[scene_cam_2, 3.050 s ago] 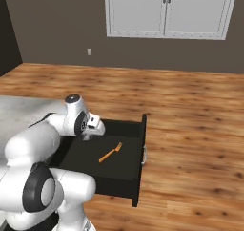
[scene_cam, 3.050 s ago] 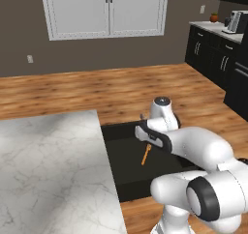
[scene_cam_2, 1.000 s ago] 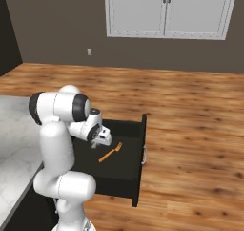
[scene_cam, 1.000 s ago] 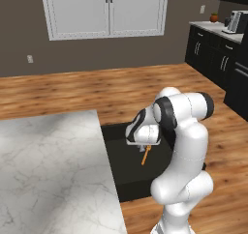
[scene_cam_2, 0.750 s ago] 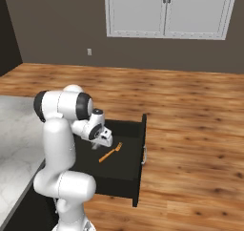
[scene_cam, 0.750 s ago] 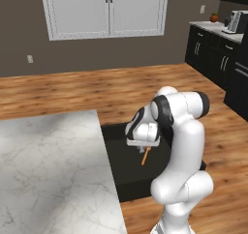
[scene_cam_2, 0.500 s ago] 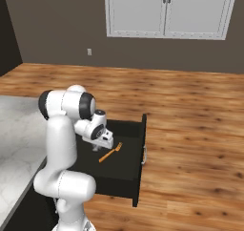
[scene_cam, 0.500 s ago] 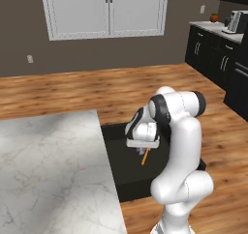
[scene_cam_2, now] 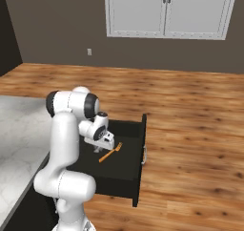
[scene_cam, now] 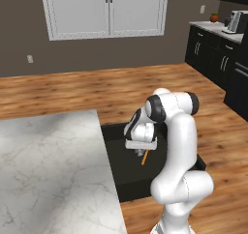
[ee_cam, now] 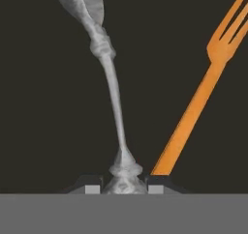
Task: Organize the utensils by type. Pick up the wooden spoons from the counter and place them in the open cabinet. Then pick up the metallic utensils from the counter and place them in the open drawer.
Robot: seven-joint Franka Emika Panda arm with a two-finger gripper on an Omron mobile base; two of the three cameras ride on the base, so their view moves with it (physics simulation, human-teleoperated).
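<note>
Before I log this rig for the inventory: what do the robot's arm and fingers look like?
A glossy white arm built of rounded tube segments, with dark bands at the joints. It ends in a white hand block. The gripper has two small dark fingers with pale grey pads. No cables or markings show.

White double doors (scene_cam: 105,10) in brown wall; wood floor (scene_cam_2: 190,110); appliance (scene_cam: 235,21) on far worktop.

The fork (ee_cam: 203,88) lies in the open drawer (scene_cam_2: 125,180) — beside the counter (scene_cam: 48,170). The spoon (ee_cam: 109,78) sits between the fingertips (ee_cam: 92,184), just beside the fork.
</note>
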